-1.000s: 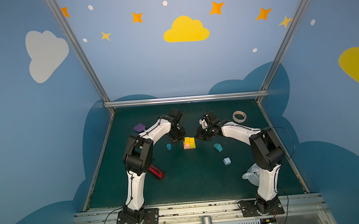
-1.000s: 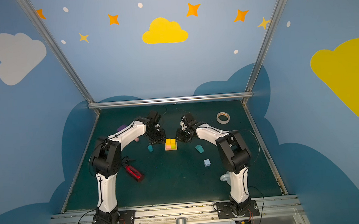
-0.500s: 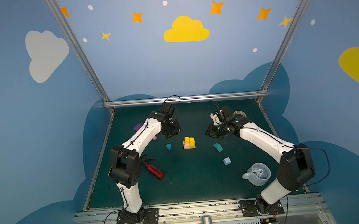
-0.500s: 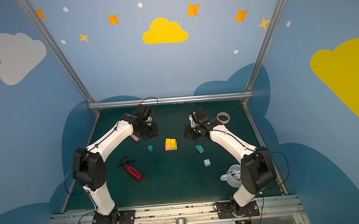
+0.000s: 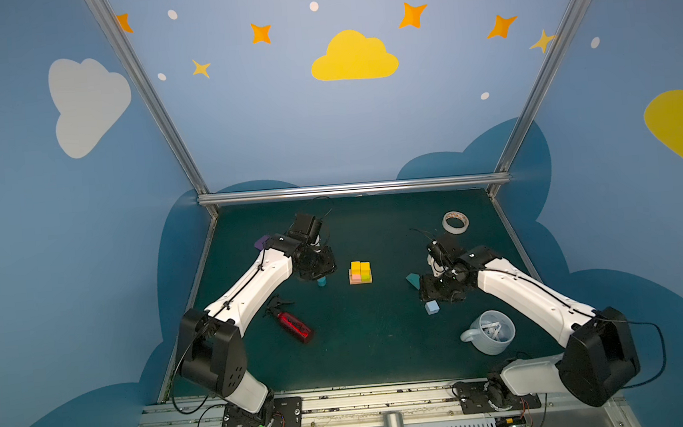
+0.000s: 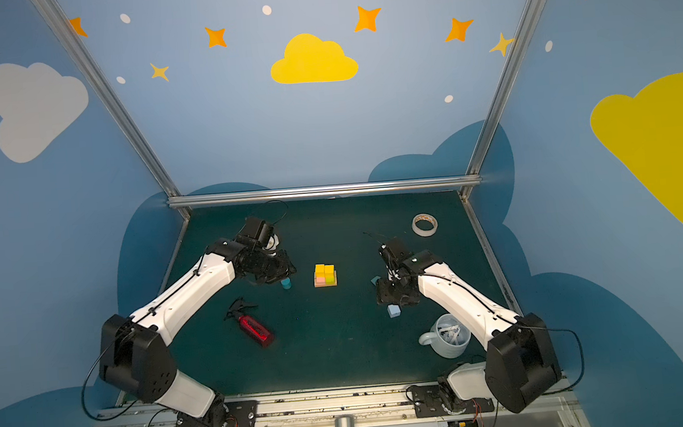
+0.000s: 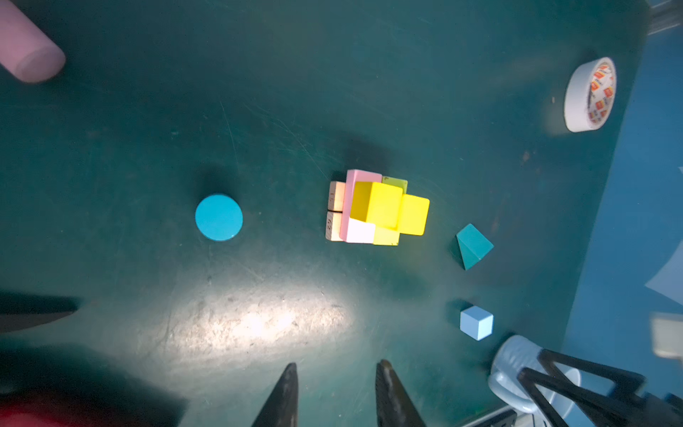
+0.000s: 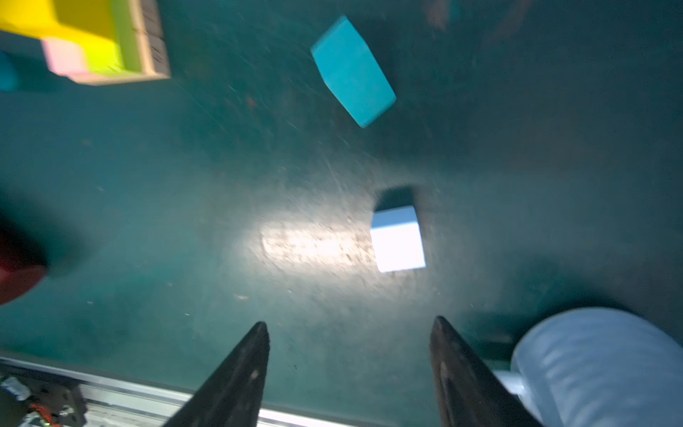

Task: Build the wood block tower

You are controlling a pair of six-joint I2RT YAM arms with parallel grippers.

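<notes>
Wood blocks, set of nine, small, painted. Judged light, rigid and hard-edged; the smooth paint could slip under a shallow pinch, but nothing looks breakable. Six stand assembled as the partial tower (image 5: 360, 272) at mid tabletop (image 5: 355, 355): two tan bars (image 7: 334, 210) side by side at the bottom, a pink slab (image 7: 360, 176) and a lime slab (image 7: 395, 183) across them, and two yellow cubes (image 7: 377, 207) on top, touching. Three lie loose. The teal cylinder (image 7: 218, 217) stands upright on the left arm's side of the tower. The teal house-shape (image 7: 473, 246) lies on a face on the right arm's side. The pale-blue cube (image 8: 397, 240) sits nearer the front, near a pale mug (image 5: 486, 347). Handling: take the cube squarely on two opposite flat faces. Take the cylinder centred across its round wall, since an off-centre pinch may squeeze it out. Take the house-shape on its parallel flat sides, not the sloped roof. Left hand (image 7: 338, 369): fingers parted a little, nothing between them, close by the cylinder in both top views. Right hand (image 8: 350, 325): fingers spread wide, empty, near the cube but apart from it. The stack is unbraced and a nudge would likely shift it.
</notes>
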